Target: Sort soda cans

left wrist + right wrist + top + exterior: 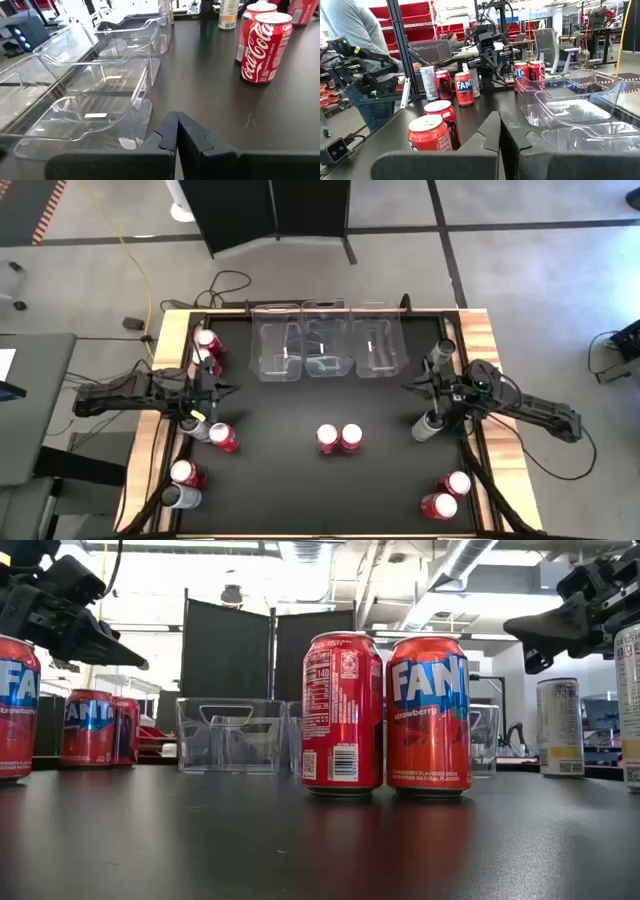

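Two red soda cans (338,439) stand upright side by side at the table's middle, large in the low view (385,712). More cans stand along the left edge (208,348) (222,437) and near the left near corner (184,480). On the right are two silver-grey cans (443,353) (428,425) and two red ones (447,494). My left gripper (232,388) (177,122) hovers shut over the table's left part. My right gripper (405,388) (500,120) hovers shut over the right part. Neither holds a can.
Three clear plastic bins (325,350) sit in a row at the table's far edge, with nothing in them (95,95) (570,100). Bare black tabletop lies between the bins and the middle cans. A person (355,30) stands beyond the table's near side.
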